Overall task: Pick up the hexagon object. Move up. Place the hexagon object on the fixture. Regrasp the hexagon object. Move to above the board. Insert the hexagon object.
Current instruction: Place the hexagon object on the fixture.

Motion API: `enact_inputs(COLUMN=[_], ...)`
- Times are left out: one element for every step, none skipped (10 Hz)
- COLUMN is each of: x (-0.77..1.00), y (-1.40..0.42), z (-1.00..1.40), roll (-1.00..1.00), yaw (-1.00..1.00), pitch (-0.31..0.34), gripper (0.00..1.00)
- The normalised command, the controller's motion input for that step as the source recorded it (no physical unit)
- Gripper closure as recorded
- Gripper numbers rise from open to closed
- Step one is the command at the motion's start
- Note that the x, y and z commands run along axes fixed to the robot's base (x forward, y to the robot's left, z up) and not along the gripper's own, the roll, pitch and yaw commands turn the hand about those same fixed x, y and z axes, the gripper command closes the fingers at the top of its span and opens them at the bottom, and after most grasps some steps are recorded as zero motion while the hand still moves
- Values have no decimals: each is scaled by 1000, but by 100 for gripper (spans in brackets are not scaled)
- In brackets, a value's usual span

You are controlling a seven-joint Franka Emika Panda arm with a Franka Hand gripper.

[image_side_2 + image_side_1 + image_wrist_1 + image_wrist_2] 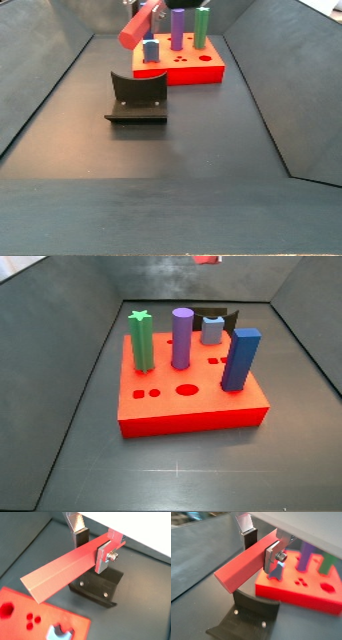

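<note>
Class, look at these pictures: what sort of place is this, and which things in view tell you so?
Probably a robot test cell for peg insertion practice. A dark walled bin holds the red board with coloured upright pegs and the black fixture, while the gripper, above the fixture, holds the hexagon object.

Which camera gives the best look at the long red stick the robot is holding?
A wrist view shows the hexagon object almost whole, clamped in the gripper above the fixture. Another wrist view shows it similarly; one side view shows only a tilted part, another a sliver.
</note>
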Motion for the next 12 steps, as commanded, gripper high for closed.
enact_inputs(x=[275, 175, 128, 76, 76, 95, 102, 97, 87, 78, 78, 79], y=[50, 45, 41, 37, 37, 38, 39, 32, 35, 34, 34, 37], z=[-5, -5, -9, -3, -11, -12, -15, -8, -9, 3, 0, 2], roll=[-1000, -1000, -1000, -1000, -832, -598, -429, -293, -244, -164, -119, -90], yaw=[822, 728, 674, 538, 350, 101, -34, -154, -189, -219, -220, -215], pitch=[298, 403, 463, 583, 591, 560, 517, 412, 359, 265, 211, 171], gripper=[100, 100, 100, 100, 100, 100, 100, 100, 100, 100, 100, 100])
